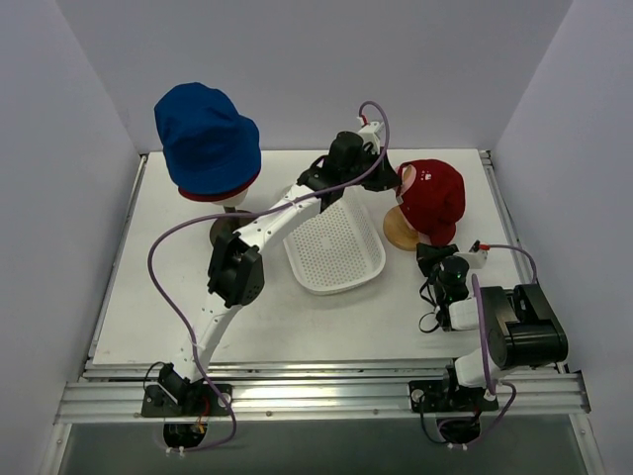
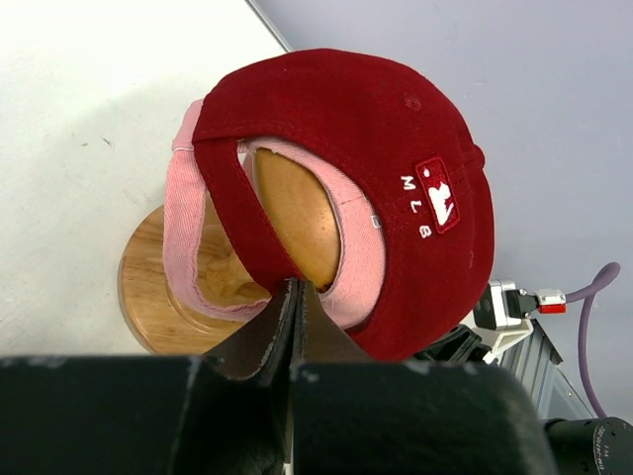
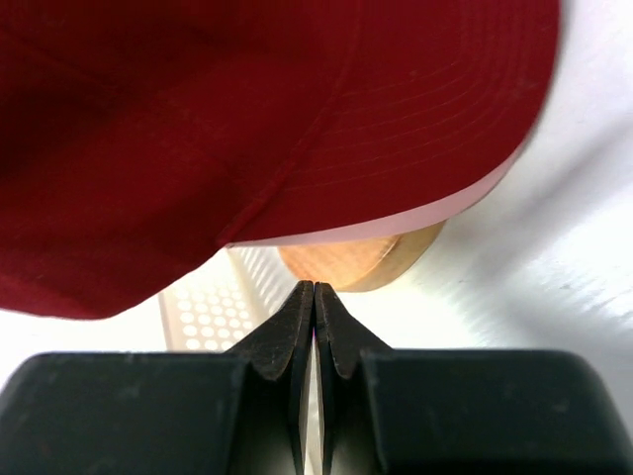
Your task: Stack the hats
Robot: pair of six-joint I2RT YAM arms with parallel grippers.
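The blue bucket hat [image 1: 208, 134] sits over the dark red bucket hat [image 1: 213, 194], only its rim showing, on a head form at the back left. The red peaked cap [image 1: 435, 193] sits over the pink peaked cap [image 2: 183, 228] on a wooden head [image 2: 297, 218] at the right. My left gripper [image 2: 295, 285] is shut, its tips at the caps' back straps with nothing seen between them. My right gripper [image 3: 314, 287] is shut and empty, just below the red cap's peak [image 3: 247, 119], where a pink edge [image 3: 396, 226] shows.
A white perforated basket [image 1: 297, 262] lies in the middle of the table, under my left arm. The wooden head's round base [image 1: 401, 233] stands beside it. The cream head [image 1: 234, 201] stands on a dark stand [image 1: 226, 230]. Grey walls enclose the table on three sides.
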